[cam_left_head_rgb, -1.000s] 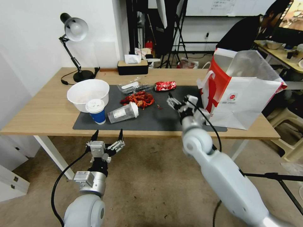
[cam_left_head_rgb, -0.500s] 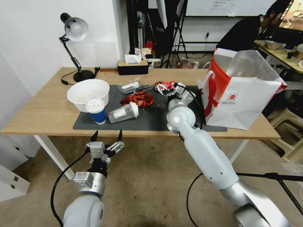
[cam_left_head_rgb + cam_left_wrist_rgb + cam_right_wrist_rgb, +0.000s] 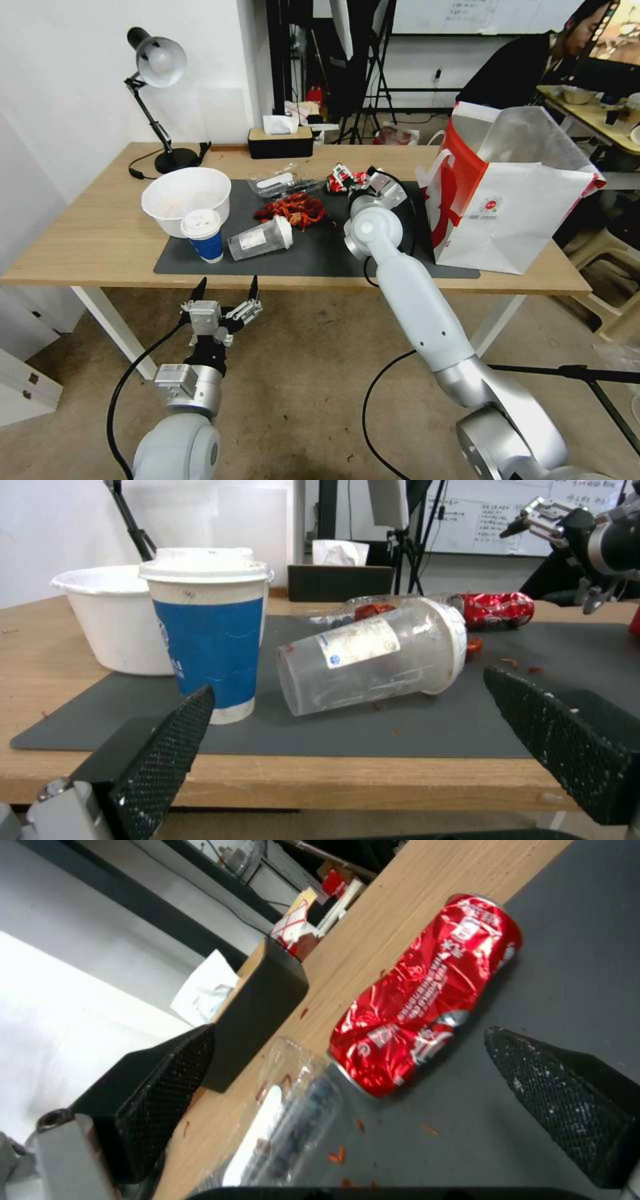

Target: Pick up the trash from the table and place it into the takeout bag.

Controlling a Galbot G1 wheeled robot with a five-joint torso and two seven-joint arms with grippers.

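Light-wood worktop (image 3: 100, 233) carried a dark grey mat (image 3: 320, 250), with bare wood along its near edge and left end. At the mat's right end stood the takeout bag (image 3: 513, 200), mouth open upward. The white bowl (image 3: 187, 199) sat at the mat's left corner, the blue paper cup (image 3: 202, 235) upright just before it and the clear plastic cup (image 3: 261, 239) on its side beside that. Crayfish shells (image 3: 291, 208) lay mid-mat, a clear lidded tray (image 3: 280, 183) behind them. The right gripper (image 3: 351, 179) hovered at the crushed red can (image 3: 427, 1005) by the mat's far edge, fingers (image 3: 560, 1090) spread either side, not touching. The left gripper (image 3: 227, 288) hung in front of the near edge, a little above table height, fingers released.
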